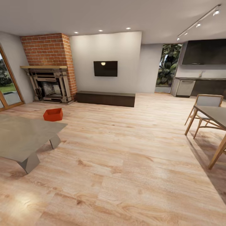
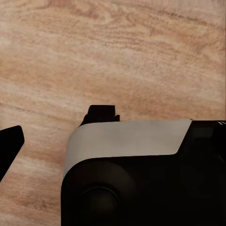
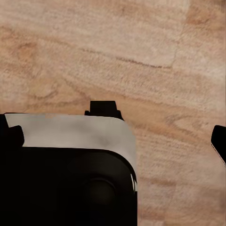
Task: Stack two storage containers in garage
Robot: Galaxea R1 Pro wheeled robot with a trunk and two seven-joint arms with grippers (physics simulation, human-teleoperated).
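- While the head view looks across a living room, one red-orange open-topped plastic storage container [image 1: 53,114] sits on the light wood-plank floor [image 1: 125,163], in front of the red-brick fireplace [image 1: 50,75] and just beyond the far corner of the low grey tabletop [image 1: 22,138].
- Right of the fireplace hang a dark wall screen [image 1: 105,68] and, below it, a long dark low cabinet [image 1: 105,98]; no readable writing or brand shows.
- Left wrist view: part of the left gripper [image 2: 52,132], dark fingers spread apart over bare planks, clamped on nothing.
- Right wrist view: right gripper [image 3: 160,127] likewise apart, empty.
- Risk, as I judge it: driving straight to the container could clip the tabletop's corner, since it lies close by.
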